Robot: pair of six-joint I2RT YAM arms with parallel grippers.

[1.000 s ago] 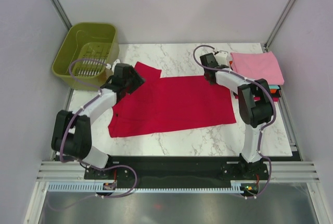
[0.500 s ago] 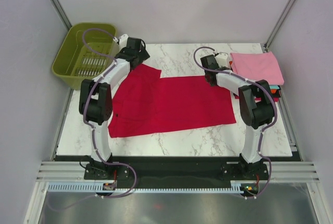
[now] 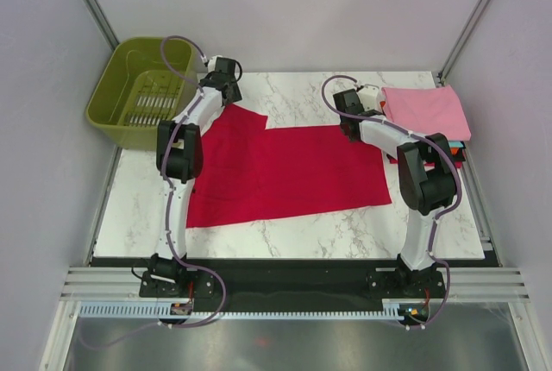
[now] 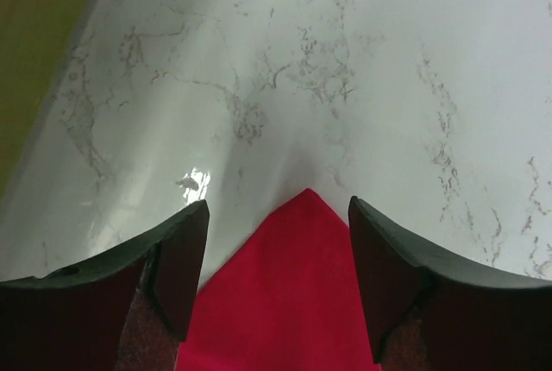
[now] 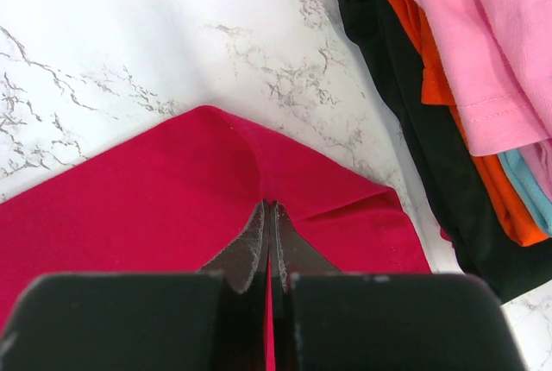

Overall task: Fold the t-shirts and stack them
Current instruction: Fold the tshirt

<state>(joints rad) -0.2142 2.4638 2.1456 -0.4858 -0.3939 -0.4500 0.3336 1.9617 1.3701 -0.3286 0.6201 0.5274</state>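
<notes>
A crimson t-shirt (image 3: 276,172) lies spread flat on the marble table (image 3: 302,233). My left gripper (image 3: 226,86) reaches to its far left corner. In the left wrist view the gripper (image 4: 278,205) is open, and the pointed red corner (image 4: 293,302) lies on the table between the two fingers (image 4: 185,259) without touching them. My right gripper (image 3: 349,125) is at the far right corner. There the gripper (image 5: 269,207) is shut on a puckered fold of the crimson cloth (image 5: 129,207). Folded t-shirts are stacked at the right, pink (image 3: 427,112) on top.
The olive-green basket (image 3: 142,86) stands on the table's far left corner, its wall (image 4: 34,43) just left of my left gripper. The stack's pink (image 5: 466,34), orange (image 5: 431,86), black (image 5: 388,69) and teal (image 5: 526,185) layers lie close to the right of my right gripper.
The left arm has swung from the shirt's left side out to its far left corner, and its jaws have widened. The right arm and the shirt have not moved.
</notes>
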